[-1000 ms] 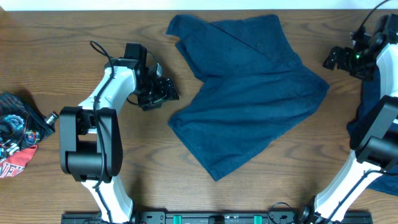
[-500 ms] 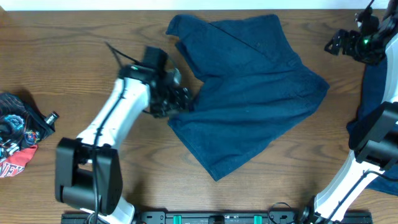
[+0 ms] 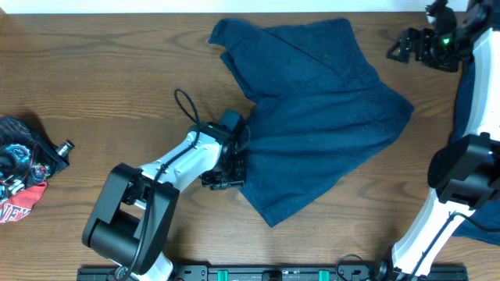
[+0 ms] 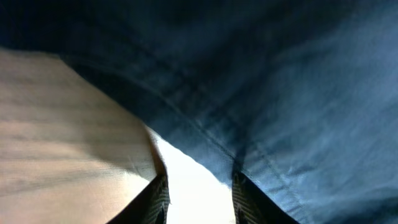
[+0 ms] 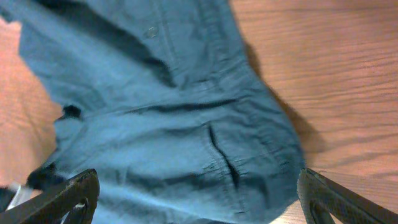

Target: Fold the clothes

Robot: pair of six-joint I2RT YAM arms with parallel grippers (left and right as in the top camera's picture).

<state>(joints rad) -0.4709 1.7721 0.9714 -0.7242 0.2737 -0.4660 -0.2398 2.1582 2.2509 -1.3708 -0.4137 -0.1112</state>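
The dark blue shorts lie spread out and rumpled in the middle of the wooden table. My left gripper is low at the left hem of the near leg. In the left wrist view the left gripper is open, and the hem of the shorts lies under the right finger. My right gripper hovers over bare wood just right of the shorts' far corner. In the right wrist view the right gripper is wide open and empty above the shorts.
A pile of printed red and black clothes lies at the table's left edge. More blue cloth hangs at the right edge beside the right arm. The table's far edge runs along the top.
My left arm has swung right and toward the front, from open wood to the shorts' left hem. My right gripper has moved left and farther back, toward the shorts' far corner.
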